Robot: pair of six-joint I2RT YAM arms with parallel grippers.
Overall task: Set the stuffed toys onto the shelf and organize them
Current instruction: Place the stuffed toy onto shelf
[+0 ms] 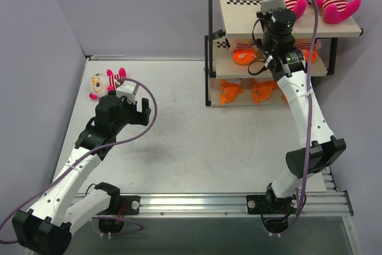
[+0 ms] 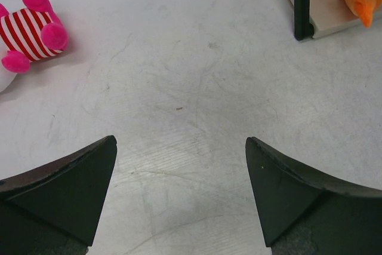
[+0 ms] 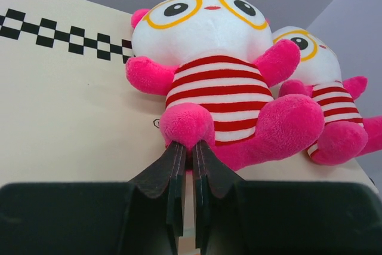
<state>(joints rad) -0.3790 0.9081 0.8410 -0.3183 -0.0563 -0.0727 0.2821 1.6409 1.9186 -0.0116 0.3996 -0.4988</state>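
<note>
Left wrist view: your left claw (image 2: pixel 181 147) gapes wide, empty, over the scuffed pale counter (image 2: pixel 197 88), and a stray glasses toy (image 2: pixel 30 31) lies off to its left, not yet shelved. Over right, your right claw (image 3: pixel 186 146) is pinched shut on the pink foot of the seated glasses toy (image 3: pixel 209 88) on the shelf (image 3: pixel 71 106) top board. Back out with plush snagged and you could tip it off the edge; lavender walls (image 1: pixel 48 28) close by

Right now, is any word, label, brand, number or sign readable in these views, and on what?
None: no view shows readable text.
The shelf bears only a black-and-white checkered strip, a pattern, not lettering.
The stuffed toys show stripes and glasses, no visible tag or print.
</note>
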